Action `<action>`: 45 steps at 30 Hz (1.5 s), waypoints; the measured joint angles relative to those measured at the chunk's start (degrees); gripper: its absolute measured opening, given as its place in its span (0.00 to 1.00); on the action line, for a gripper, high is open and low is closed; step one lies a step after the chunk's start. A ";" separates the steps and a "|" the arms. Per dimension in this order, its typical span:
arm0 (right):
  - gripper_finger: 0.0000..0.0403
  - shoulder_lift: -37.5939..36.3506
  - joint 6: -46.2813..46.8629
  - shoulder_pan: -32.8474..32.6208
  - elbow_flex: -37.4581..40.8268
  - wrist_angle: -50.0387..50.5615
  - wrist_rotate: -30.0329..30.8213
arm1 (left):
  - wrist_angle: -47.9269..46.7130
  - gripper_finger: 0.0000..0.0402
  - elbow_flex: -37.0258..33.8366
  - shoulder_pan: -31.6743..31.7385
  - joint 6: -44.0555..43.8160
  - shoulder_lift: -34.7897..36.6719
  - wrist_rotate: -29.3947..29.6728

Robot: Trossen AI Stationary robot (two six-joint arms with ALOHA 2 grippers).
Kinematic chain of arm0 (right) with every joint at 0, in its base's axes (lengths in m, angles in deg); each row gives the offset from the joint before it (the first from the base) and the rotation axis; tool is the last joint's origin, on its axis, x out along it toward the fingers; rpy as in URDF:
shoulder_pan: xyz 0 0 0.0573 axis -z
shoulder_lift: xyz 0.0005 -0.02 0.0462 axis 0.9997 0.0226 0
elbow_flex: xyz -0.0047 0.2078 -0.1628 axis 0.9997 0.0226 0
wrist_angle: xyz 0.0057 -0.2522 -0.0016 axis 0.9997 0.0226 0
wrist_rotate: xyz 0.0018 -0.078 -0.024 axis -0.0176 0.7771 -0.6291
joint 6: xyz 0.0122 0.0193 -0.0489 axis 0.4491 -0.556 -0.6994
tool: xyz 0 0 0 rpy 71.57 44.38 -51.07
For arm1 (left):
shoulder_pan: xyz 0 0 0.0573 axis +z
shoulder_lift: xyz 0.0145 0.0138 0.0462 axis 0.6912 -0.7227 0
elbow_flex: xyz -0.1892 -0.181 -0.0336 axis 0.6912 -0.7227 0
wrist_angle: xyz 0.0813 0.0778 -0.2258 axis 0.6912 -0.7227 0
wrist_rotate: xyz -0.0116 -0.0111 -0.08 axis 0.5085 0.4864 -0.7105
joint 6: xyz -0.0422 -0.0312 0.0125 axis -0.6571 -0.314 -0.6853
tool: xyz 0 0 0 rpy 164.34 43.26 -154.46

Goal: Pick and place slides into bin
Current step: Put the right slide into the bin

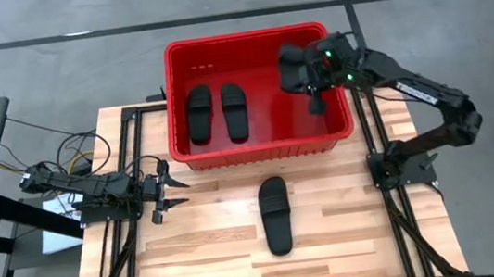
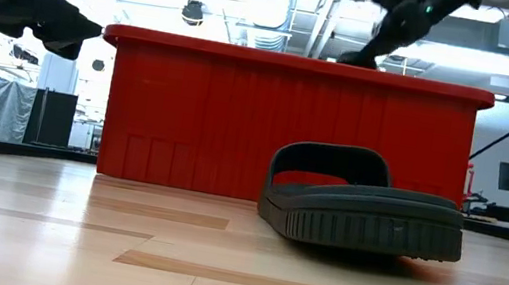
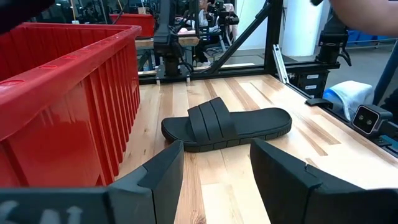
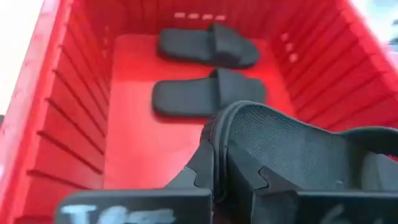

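The red bin (image 1: 267,147) stands at the far side of the wooden table (image 1: 214,254), its short ends facing the arms' bases. 2 slides lie flat on its floor in the left half, side by side and parallel: the left one (image 1: 199,114) and the one beside it (image 1: 236,112), close but not touching.

The right gripper (image 1: 316,104) is over the right half of the bin, above its floor, with its jaws closed on a 3rd slide (image 1: 293,66). In the right wrist view this held slide (image 4: 292,152) is clamped by its edge between the fingers (image 4: 199,165), tilted on its side with the textured footbed facing the camera; the 2 stowed slides show beyond it on the bin floor. In the low view the right gripper's dark links sit above the bin's far rim (the grip itself is not readable there).

The 4th slide (image 1: 276,214) lies flat on the table, sole down, in front of the bin and well apart from it, roughly below the bin's middle in the high view. The low view shows it (image 2: 365,212) resting on the wood with its strap arched.

The left gripper (image 1: 171,192) hangs near the bin's front left corner, above the table, jaws open and empty. Its fingers (image 3: 163,177) point toward the table slide (image 3: 227,124), which lies ahead of them, apart.
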 joint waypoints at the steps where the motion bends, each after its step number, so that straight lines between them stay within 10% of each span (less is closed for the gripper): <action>1: 0.01 0.97 -1.16 1.19 0.00 0.18 -2.03 | 0.00 0.44 -0.01 0.01 0.00 0.00 0.00; 19: 0.01 13.95 -10.10 13.44 0.00 8.14 -7.51 | 0.00 0.44 -0.01 -0.01 0.00 0.00 0.00; 45: 0.01 15.40 -7.64 10.64 3.26 15.30 -11.82 | 0.00 0.44 -0.02 0.01 0.00 0.00 0.00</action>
